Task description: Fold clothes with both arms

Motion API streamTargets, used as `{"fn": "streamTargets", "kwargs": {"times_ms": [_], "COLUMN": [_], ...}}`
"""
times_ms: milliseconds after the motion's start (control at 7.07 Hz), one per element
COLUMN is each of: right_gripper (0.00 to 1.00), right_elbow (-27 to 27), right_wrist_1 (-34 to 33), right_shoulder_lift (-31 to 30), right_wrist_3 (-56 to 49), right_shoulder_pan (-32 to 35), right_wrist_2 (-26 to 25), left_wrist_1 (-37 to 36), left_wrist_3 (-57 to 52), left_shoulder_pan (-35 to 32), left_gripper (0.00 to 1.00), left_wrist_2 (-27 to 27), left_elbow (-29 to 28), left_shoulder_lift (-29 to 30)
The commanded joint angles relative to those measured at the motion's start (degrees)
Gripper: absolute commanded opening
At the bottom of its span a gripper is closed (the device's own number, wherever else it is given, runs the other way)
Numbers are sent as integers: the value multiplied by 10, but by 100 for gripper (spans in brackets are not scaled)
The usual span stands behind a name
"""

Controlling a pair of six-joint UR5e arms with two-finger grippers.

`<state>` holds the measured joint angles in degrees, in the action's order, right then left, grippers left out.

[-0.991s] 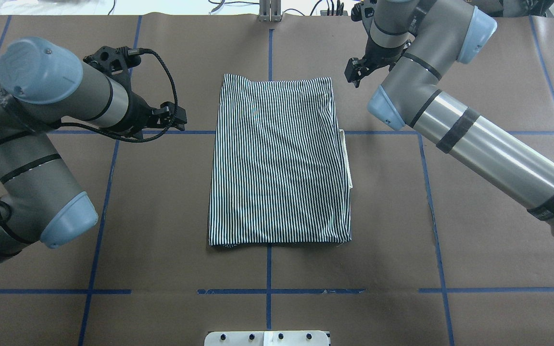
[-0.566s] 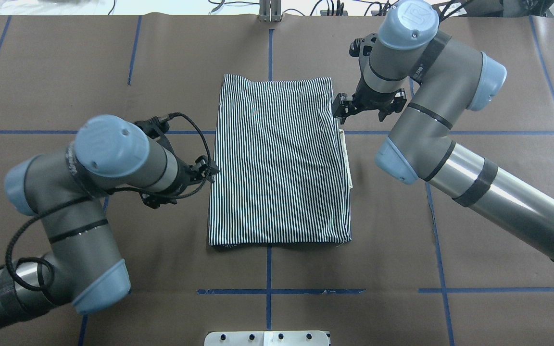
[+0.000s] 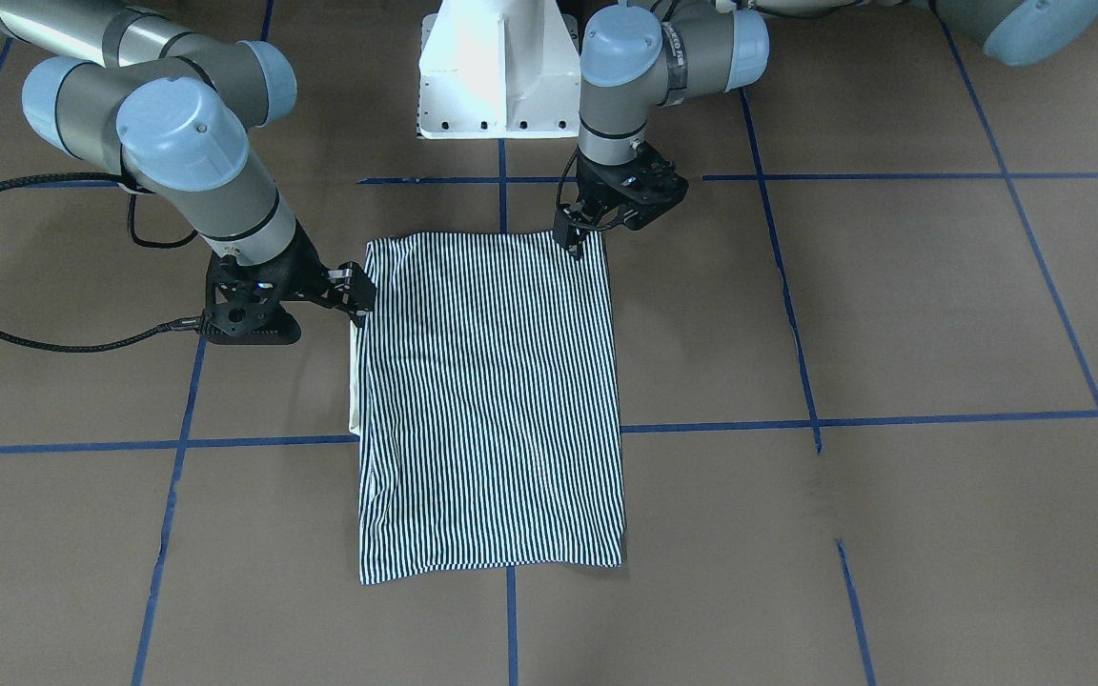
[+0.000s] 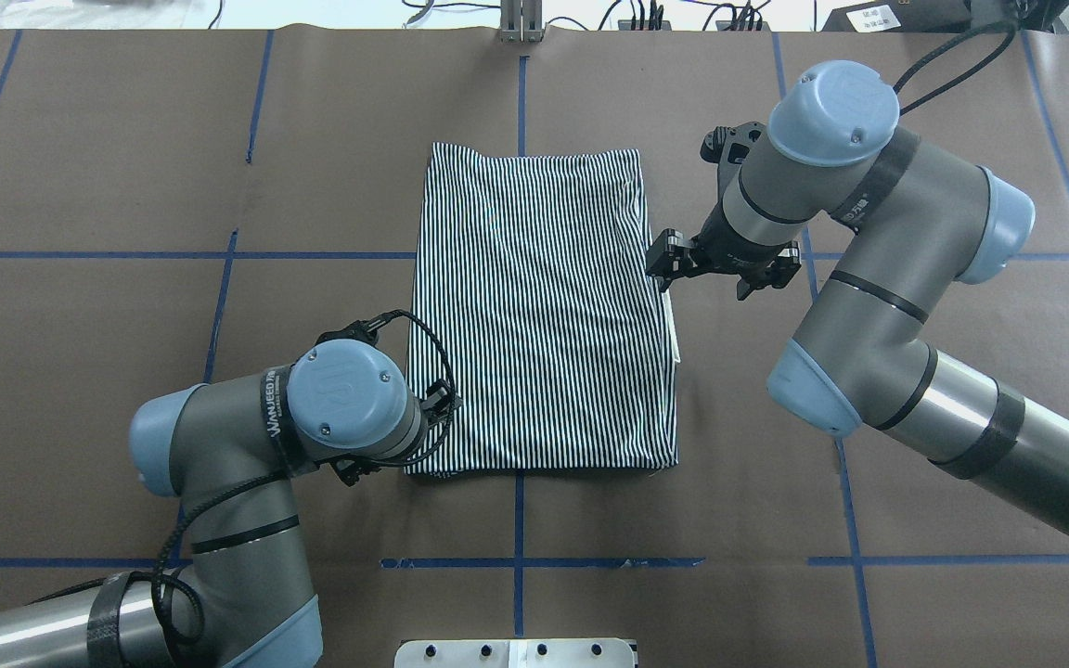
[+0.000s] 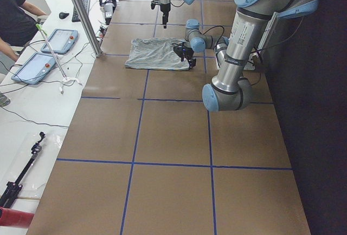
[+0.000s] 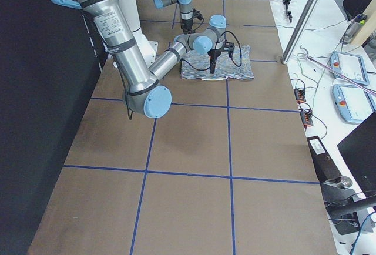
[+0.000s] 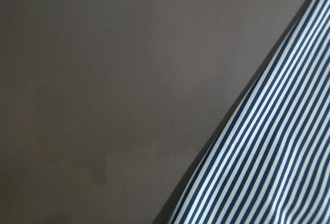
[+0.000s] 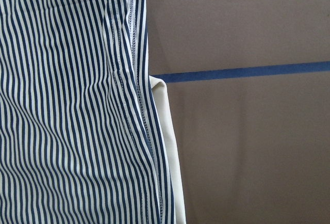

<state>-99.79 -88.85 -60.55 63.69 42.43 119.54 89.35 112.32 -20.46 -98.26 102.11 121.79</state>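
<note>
The striped polo shirt [image 4: 539, 306] lies folded into a flat rectangle at the table's middle, and it also shows in the front view [image 3: 492, 400]. Its cream collar [image 4: 674, 320] pokes out along the right edge. My left gripper [image 4: 446, 401] points down at the shirt's near left corner, seen in the front view [image 3: 574, 244], and looks open. My right gripper [image 4: 660, 269] is at the shirt's right edge just above the collar [image 3: 355, 381] and looks open. The wrist views show only the shirt [image 7: 268, 172], the collar [image 8: 167, 146] and bare table, with no fingers.
The brown table cover carries blue tape grid lines [image 4: 516, 562]. The white pedestal base [image 3: 497, 76] stands at the robot's side. An operator [image 5: 16, 18] and tablets [image 5: 35, 64] are beyond the far edge, past a metal post [image 5: 81, 13].
Both arms have swung toward the robot's side. The left gripper went from the shirt's left edge to its near left corner. The right gripper went down the right edge to the collar.
</note>
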Motion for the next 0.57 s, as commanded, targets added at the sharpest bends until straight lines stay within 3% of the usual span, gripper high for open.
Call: {"fn": "streamTargets", "kwargs": {"times_ms": [0,283,425], "right_gripper": [100,100,100], "right_elbow": [-4,-4,-3], "right_wrist_1": [0,0,0], "right_shoulder_lift": [-3,-3,-3], "right_wrist_3": [2,2,1], "right_shoulder_pan": [-2,-2,-2], "right_wrist_2": [-1,-1,-1], "left_wrist_1": [-1,-1,-1], "left_wrist_3": [12,12,13], "left_shoulder_pan": [13,19,20], "left_gripper": [100,96,84], "left_wrist_2": [13,13,13], "left_elbow": [-22,-23,-23], "left_shoulder_lift": [10,10,11]}}
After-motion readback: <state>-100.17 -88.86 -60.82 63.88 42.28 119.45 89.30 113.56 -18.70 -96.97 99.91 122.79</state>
